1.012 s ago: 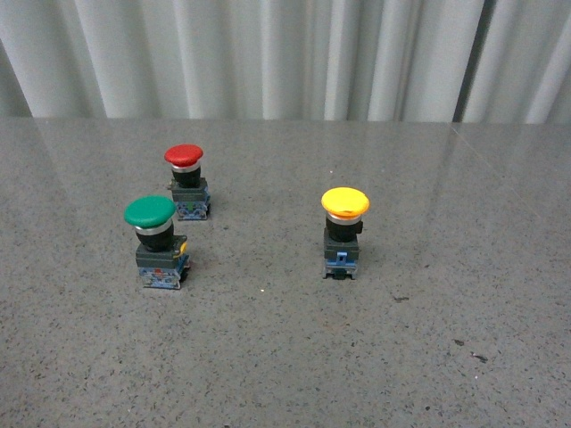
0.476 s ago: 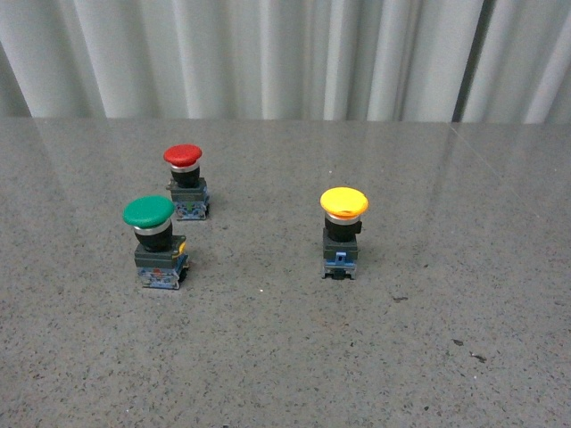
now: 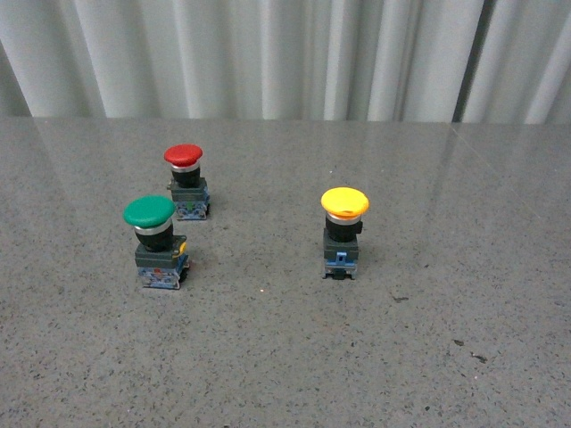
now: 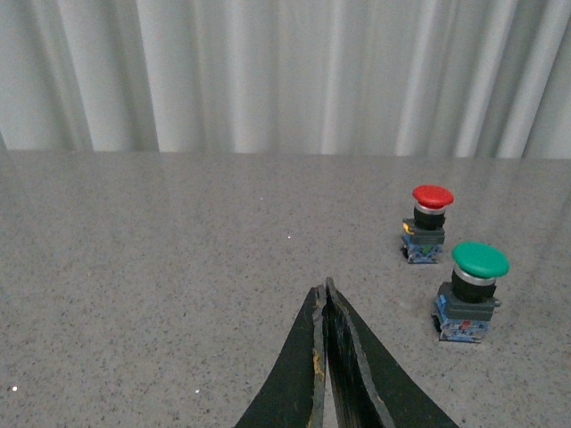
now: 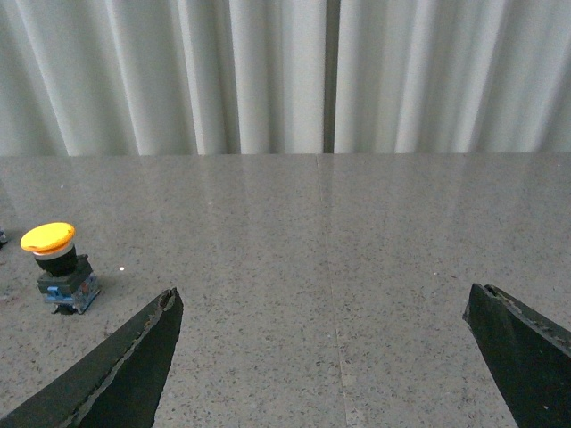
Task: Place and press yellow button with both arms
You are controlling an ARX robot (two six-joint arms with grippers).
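Note:
The yellow button (image 3: 343,230) stands upright on the grey table, right of centre in the front view, with no arm near it there. It also shows in the right wrist view as the yellow button (image 5: 58,267), well off to one side of my open right gripper (image 5: 323,297), whose fingers hold nothing. My left gripper (image 4: 326,287) is shut, fingertips together over bare table, empty. The yellow button is out of the left wrist view. Neither arm appears in the front view.
A green-capped switch (image 3: 156,241) and a red-capped switch (image 3: 187,183) stand upright to the left on the speckled table (image 3: 285,357); both also show as the green switch (image 4: 471,292) and red switch (image 4: 426,223). A pleated white curtain (image 3: 285,53) backs the table.

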